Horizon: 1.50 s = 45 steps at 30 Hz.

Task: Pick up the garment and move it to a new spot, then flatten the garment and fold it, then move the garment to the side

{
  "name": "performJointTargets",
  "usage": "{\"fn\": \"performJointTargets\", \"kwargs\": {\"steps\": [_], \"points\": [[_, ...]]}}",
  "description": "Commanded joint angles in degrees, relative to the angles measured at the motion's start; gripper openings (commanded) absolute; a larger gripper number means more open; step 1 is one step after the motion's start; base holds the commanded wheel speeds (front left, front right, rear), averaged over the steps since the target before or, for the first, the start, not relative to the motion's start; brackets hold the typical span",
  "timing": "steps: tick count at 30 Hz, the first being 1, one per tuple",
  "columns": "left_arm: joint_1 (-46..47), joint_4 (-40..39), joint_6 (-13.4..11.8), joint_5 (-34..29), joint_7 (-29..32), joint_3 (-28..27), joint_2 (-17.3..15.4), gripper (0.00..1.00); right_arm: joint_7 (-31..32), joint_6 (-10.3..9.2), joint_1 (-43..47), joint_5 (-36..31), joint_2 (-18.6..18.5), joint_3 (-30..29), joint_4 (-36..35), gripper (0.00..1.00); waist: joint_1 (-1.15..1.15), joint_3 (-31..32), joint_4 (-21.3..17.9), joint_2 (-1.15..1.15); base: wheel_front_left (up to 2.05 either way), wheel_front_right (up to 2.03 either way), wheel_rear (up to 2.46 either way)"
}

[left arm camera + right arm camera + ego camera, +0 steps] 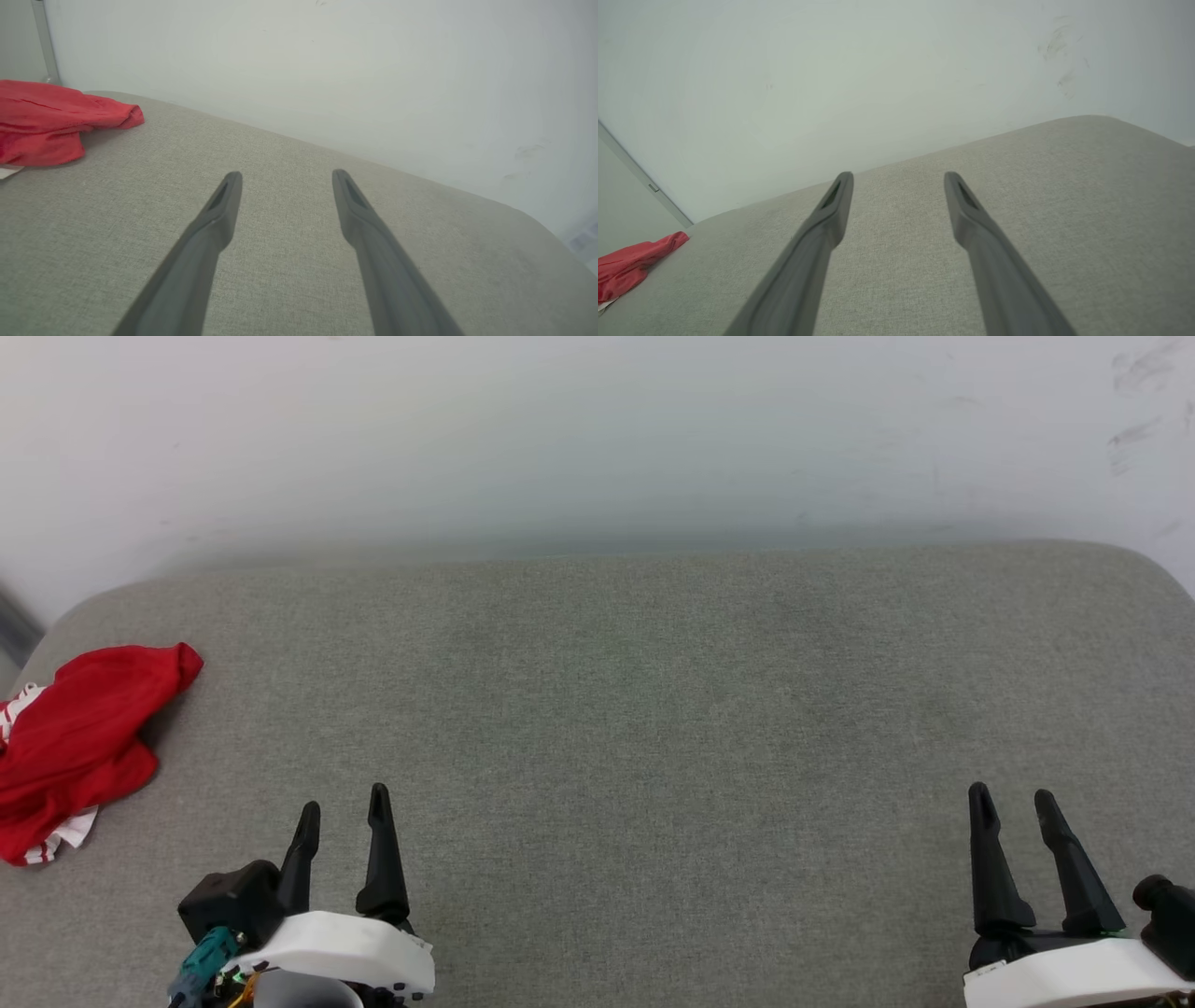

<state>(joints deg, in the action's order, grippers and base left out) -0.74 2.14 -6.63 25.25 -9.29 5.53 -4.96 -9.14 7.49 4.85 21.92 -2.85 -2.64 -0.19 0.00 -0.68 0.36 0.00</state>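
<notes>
The garment [79, 742] is a crumpled red heap with bits of white striped trim, lying at the far left edge of the grey cushioned surface [635, 709]. It also appears at the upper left of the left wrist view, garment [51, 121], and at the lower left of the right wrist view, garment [630, 266]. My left gripper [344, 807] stands open at the lower left, to the right of the garment and apart from it, nothing between its fingers. My right gripper [1013, 798] is open at the lower right, far from the garment. In their own wrist views, left gripper [286, 177] and right gripper [899, 179] hover above bare fabric.
A white wall [597, 439] runs along the far edge of the surface, with scuff marks at its upper right. The surface has rounded back corners. A grey vertical strip [44, 42] stands at the wall behind the garment.
</notes>
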Motion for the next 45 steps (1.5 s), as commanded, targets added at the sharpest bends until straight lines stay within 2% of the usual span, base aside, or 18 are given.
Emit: {"fn": "performJointTargets", "kwargs": {"steps": [1, 29, 45], "points": [[0.03, -0.62, -0.14, -1.7, -0.56, 0.37, -0.29, 1.0, -0.74, 0.0, 0.32, -1.7, -0.07, -0.08, -0.87, 1.0, 0.0, 0.03, 0.02, 0.0, 0.0, 0.0, 0.0], [-2.36, -0.44, 1.97, -15.05, -4.11, 0.41, 1.33, 1.0, -4.21, 0.0, 3.14, -12.43, -0.05, -0.42, -1.78, 1.0, 0.0, 0.51, 0.27, 0.0, 0.0, 0.0, 0.0], [-3.66, 0.54, 3.4, -19.15, -5.67, -0.71, 2.03, 1.0, -5.76, -0.01, 4.28, -17.13, -0.04, -0.1, -2.83, 1.0, 0.0, 0.6, 0.31, 0.0, 0.0, 0.0, 0.0]]}}
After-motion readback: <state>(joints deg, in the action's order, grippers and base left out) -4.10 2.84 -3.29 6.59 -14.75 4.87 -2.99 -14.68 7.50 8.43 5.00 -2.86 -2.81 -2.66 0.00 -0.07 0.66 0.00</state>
